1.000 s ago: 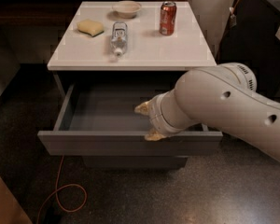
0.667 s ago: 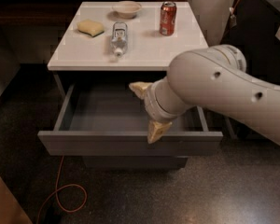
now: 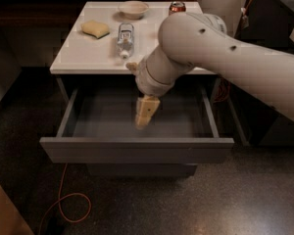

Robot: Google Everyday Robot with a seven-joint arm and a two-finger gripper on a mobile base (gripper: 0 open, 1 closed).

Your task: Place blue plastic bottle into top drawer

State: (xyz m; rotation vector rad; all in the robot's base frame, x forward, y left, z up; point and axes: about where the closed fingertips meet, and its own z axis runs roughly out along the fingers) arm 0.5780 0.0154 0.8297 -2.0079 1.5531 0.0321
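The blue plastic bottle [image 3: 124,39], clear with a white cap, lies on its side on the white cabinet top [image 3: 83,58]. The top drawer [image 3: 137,150] is pulled out, its dark grey inside bare. My gripper [image 3: 138,89] hangs over the open drawer at the cabinet's front edge, just below and right of the bottle. It is open and empty: one tan finger [image 3: 132,66] reaches the cabinet top edge, the other [image 3: 146,111] points down over the drawer. The arm crosses in from the right.
A yellow sponge [image 3: 95,28], a pale bowl [image 3: 133,8] and a red can [image 3: 176,6], partly behind my arm, also sit on the cabinet top. An orange cable [image 3: 63,204] loops on the dark floor at the front left. Dark furniture stands to the right.
My arm has swung up and left, from the drawer's right front toward the cabinet's front edge near the bottle. The fingers have spread wider. The bottle and drawer have not moved.
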